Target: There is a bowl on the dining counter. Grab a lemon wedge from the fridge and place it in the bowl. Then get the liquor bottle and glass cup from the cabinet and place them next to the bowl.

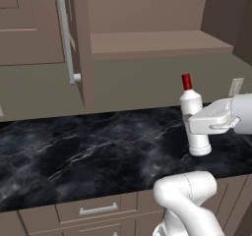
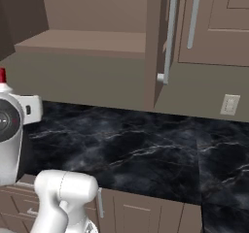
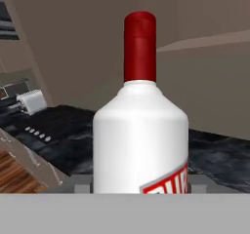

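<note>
A black marble tabletop with white veins (image 1: 74, 151) runs below a plain grey-brown wall (image 1: 138, 90). Under its front edge sit brown wooden drawer units with short silver handles (image 1: 98, 209). A small pale wall socket (image 2: 229, 105) sits on the wall above the marble.

The liquor bottle (image 1: 195, 122) was upright in the air in front of the black marble counter (image 1: 88, 151), held between the gripper (image 1: 193, 124) jaws, below and before the open cabinet (image 1: 157, 41) shelf. A drawer (image 1: 98, 209) sat under the counter.
</note>
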Controlling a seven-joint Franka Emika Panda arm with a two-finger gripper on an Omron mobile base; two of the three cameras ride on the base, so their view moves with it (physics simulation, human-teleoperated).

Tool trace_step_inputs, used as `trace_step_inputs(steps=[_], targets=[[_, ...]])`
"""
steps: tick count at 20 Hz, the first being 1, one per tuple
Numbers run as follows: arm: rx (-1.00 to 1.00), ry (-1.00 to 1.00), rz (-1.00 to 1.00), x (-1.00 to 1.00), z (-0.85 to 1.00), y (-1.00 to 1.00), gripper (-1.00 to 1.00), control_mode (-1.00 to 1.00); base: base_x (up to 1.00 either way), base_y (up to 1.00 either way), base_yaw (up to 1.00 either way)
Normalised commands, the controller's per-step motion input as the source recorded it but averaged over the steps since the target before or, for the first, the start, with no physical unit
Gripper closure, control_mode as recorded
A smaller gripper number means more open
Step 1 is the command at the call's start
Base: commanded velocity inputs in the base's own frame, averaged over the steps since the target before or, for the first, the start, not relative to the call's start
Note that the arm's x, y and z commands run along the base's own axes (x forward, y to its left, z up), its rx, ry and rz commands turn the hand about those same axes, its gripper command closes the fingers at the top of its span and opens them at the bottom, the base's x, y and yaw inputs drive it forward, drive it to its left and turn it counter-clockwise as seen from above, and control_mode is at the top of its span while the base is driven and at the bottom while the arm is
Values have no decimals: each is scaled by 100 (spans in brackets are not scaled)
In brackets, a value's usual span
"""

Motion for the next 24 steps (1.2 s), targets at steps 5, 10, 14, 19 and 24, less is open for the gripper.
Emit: trace_step_inputs(steps=[5, 10, 14, 19, 24], targets=[[0, 0, 0, 0, 0, 0, 100, 100, -92, 2, 0], [0, 0, 0, 0, 0, 0, 100, 100, -100, 39, 14], [0, 0, 0, 0, 0, 0, 100, 100, -95, 67, 60], [0, 0, 0, 0, 0, 0, 100, 100, -59, 46, 76], [0, 0, 0, 0, 0, 0, 100, 100, -47, 10, 84]])
